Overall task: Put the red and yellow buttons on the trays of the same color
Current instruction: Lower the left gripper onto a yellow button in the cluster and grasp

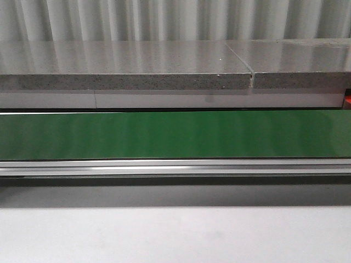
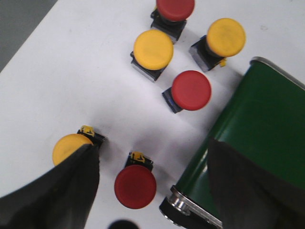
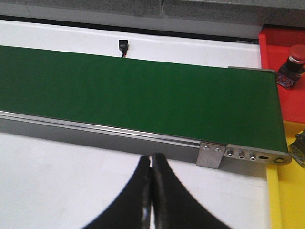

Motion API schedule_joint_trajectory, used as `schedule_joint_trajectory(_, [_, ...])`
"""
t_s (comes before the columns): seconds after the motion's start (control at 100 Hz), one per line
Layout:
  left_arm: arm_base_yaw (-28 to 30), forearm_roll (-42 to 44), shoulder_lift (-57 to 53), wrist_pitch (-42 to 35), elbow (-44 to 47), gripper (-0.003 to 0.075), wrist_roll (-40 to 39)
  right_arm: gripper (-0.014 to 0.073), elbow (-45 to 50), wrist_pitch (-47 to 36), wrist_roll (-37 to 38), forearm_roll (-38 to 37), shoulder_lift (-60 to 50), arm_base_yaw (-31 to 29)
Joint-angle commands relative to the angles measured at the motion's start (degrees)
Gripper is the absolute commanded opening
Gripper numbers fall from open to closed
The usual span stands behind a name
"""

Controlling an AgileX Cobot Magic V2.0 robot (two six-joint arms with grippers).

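The buttons lie in a loose cluster on the white table (image 2: 57, 86) beside the end of the green belt (image 2: 257, 124), seen only from the left wrist. Nearest the left pincer (image 2: 152, 191) are a yellow button (image 2: 66, 147), half hidden under one finger, and a red button (image 2: 135, 186) that sits between the fingers. Further off lie a second red (image 2: 191, 90), two yellows (image 2: 153, 48) (image 2: 226, 36), and a third red (image 2: 175, 7) at the frame edge.

The left pincer is spread wide. The right pincer (image 3: 151, 191) is pressed together with nothing in it, hanging over bare table in front of the belt.

Each button looks like a rigid plastic switch: a smooth domed cap on a small square dark body. It should be light and stiff, unlikely to break, but the round cap is probably slippery, so the flat sides of the body are the surer hold.

Room is tight on one side: the belt's metal roller end (image 2: 183, 202) lies just beside the near red button, and one finger hangs over the belt. Between buttons the gaps seem enough for a finger.

A red tray (image 3: 281, 71) and a yellow tray (image 3: 288, 191) sit past the belt's far end; the red tray already carries a red-capped button (image 3: 291, 64), and a dark part (image 3: 300, 145) shows at the yellow tray's edge.
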Motion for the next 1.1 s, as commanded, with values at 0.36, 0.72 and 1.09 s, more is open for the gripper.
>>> schedule_joint_trajectory(0.36, [2.28, -2.43, 15.10, 6.25, -15.47, 0.0472, 2.77, -0.0067, -1.21, -3.83, -0.60, -0.10, 0.56, -0.09])
schedule_joint_trajectory(0.72, [2.28, -4.10, 23.92, 7.55, -22.69, 0.0472, 3.10, -0.0067, -1.21, -3.88, -0.60, -0.10, 0.56, -0.09])
schedule_joint_trajectory(1.09, [2.28, -4.79, 28.33, 6.18, -23.88, 0.0472, 3.10, -0.0067, -1.21, -3.88, -0.60, -0.10, 0.56, -0.09])
